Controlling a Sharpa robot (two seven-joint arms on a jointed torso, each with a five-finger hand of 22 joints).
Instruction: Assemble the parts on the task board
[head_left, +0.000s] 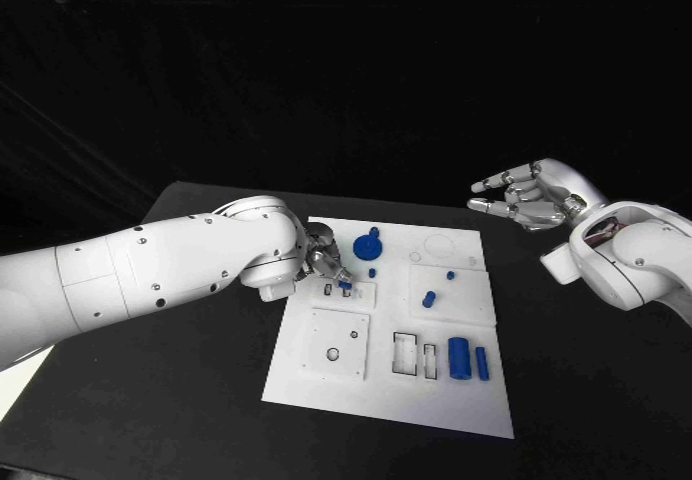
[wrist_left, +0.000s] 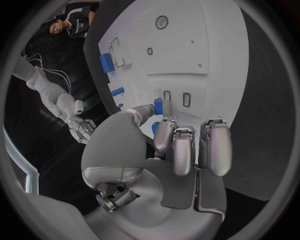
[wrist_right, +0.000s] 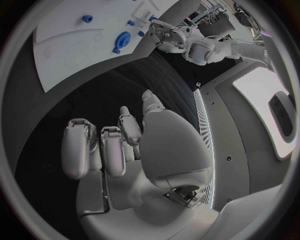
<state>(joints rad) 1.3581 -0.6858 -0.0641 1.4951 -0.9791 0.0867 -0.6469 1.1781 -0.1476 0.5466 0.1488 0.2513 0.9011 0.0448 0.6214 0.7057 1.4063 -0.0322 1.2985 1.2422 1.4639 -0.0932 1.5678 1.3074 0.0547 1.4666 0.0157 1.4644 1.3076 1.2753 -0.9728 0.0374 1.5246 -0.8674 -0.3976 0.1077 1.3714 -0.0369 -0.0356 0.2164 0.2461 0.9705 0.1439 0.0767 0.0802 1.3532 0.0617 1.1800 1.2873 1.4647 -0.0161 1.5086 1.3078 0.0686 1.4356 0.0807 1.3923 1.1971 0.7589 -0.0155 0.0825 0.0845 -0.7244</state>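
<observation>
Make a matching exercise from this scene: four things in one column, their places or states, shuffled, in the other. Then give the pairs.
1. left robot hand
2. right robot hand
3. blue gear
4. blue cylinder

A. lying near the board's near right corner
B. lifted off the board, holding nothing
C. pinching a small blue part over a slot
D. on the board's far half

Pairs: 1-C, 2-B, 3-D, 4-A
</observation>
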